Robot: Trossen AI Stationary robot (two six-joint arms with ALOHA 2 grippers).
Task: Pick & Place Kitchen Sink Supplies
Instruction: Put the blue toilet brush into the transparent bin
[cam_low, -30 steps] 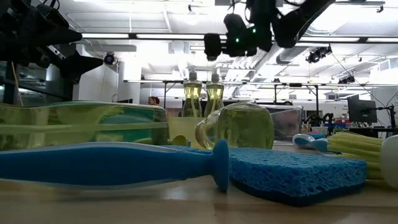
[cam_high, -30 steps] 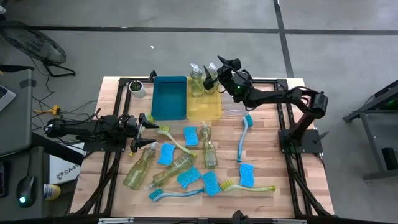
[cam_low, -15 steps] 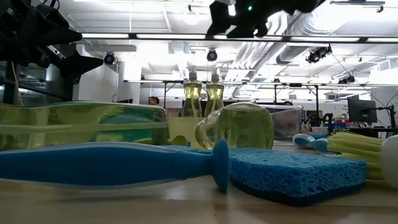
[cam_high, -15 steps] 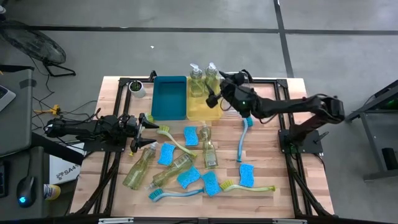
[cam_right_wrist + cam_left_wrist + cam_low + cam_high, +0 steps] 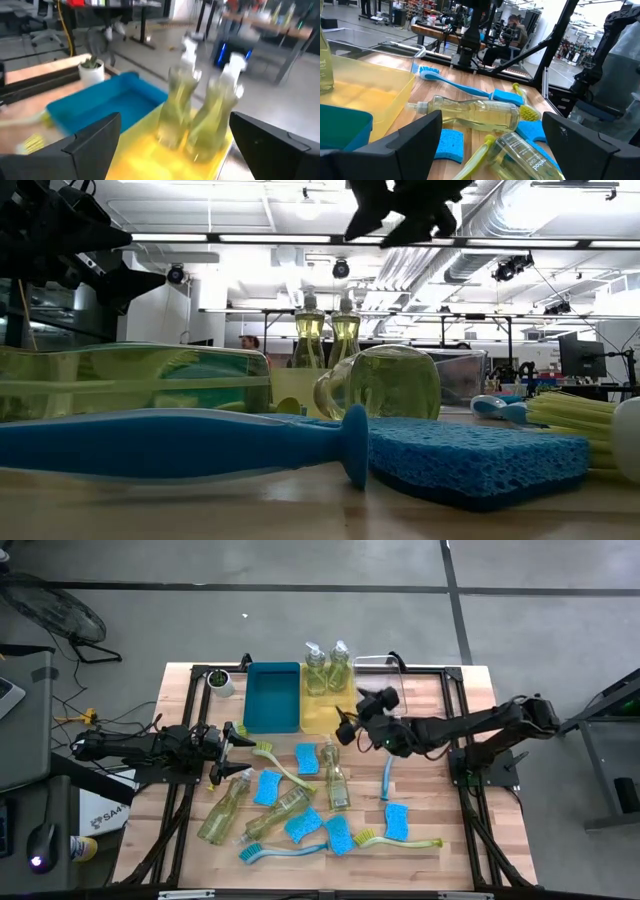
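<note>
The right pincer [image 5: 347, 727], open and empty, hovers by the yellow bin [image 5: 322, 716] holding two soap bottles [image 5: 328, 668].

Two clear pump bottles [image 5: 327, 668] of yellow-green soap stand upright, side by side, in the yellow tray [image 5: 322, 718]. Three more soap bottles [image 5: 284, 802] lie flat mid-desk. Six or so blue wavy sponges [image 5: 306, 758] lie scattered around them. Blue brush [image 5: 390, 765] lies right of center; another blue brush [image 5: 285, 850] and a yellow-green brush [image 5: 402, 840] lie by the near edge.
</note>
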